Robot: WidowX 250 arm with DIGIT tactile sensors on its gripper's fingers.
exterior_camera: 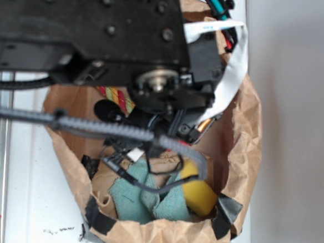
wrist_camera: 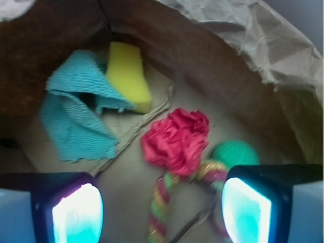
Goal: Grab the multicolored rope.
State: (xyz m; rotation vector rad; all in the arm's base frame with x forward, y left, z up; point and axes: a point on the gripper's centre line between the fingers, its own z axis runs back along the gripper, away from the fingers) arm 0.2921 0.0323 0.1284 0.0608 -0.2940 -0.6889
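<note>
Multicolored rope [wrist_camera: 161,207] between open claw [wrist_camera: 162,210] fingers

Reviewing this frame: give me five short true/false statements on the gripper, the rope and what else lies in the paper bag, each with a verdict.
1. The gripper is open, nothing between its fingers. True.
2. The multicolored rope is lifted clear of the bag floor. False: it lies on the floor between the open fingers.
3. The red paper flower lies over the upper part of the rope. True.
4. The yellow sponge is beside the green ball. False: it sits far from the ball, at the teal cloth, which overlaps one of its edges.
5. Everything lies inside a brown paper bag. True.
</note>
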